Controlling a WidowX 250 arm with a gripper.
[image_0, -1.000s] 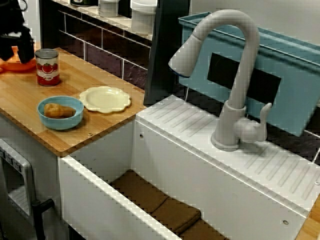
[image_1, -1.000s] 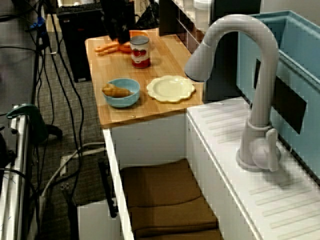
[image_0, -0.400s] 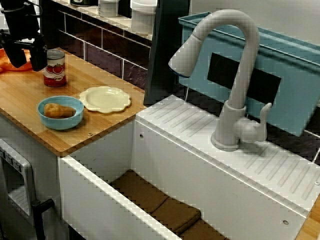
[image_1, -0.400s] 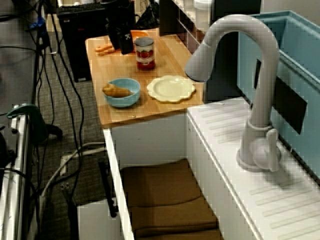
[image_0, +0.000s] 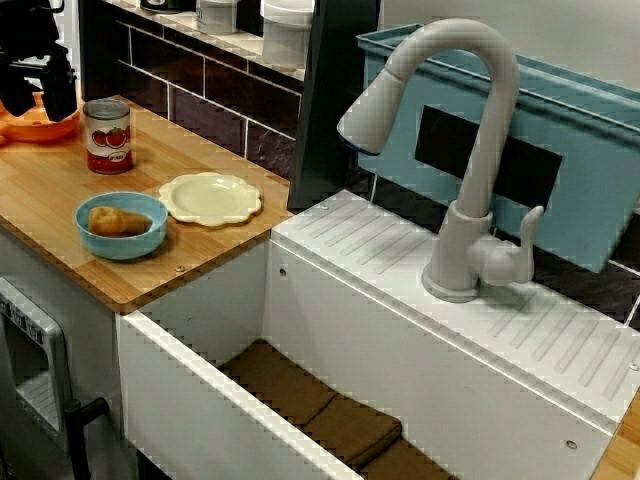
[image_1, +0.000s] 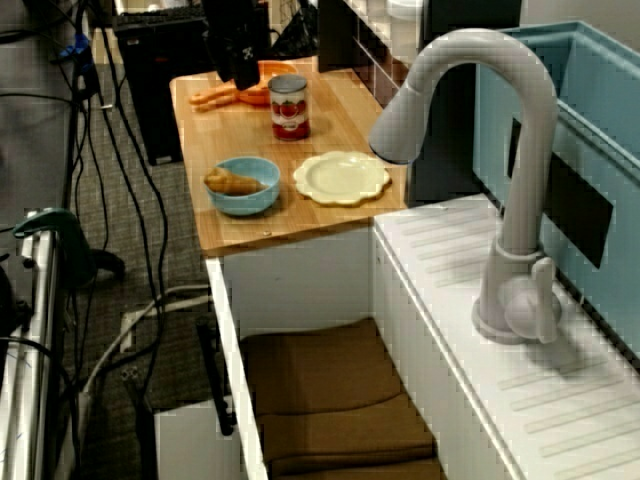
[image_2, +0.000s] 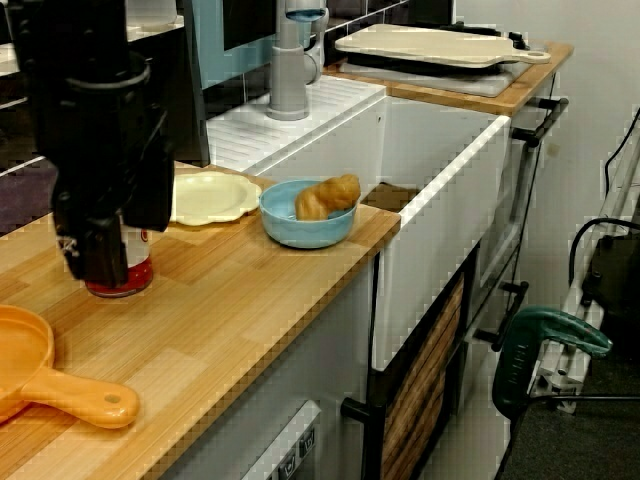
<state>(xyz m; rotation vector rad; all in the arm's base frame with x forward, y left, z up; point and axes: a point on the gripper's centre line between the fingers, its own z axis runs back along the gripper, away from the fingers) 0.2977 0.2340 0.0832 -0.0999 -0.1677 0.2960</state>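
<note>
Gripper (image_0: 40, 106) hangs empty beside the tomato can (image_0: 108, 135)

And there it is: the black fingers (image_0: 62, 98) point straight down, spread apart with nothing between them, poised low over the rim of the orange pan (image_2: 40, 375) at the far end of the wooden counter (image_0: 40, 190). The can stands upright just beside them, not held, on the side toward the cream plate (image_0: 210, 197) and the blue bowl (image_0: 120, 225) with its pastry (image_0: 116, 220). From the counter's end the wrist blocks most of the can. I'd judge it rigid and fairly weighty, smooth and round (so apt to slip or topple if nudged high). It is best taken across the label at mid-height, jaws square to its sides.
</note>
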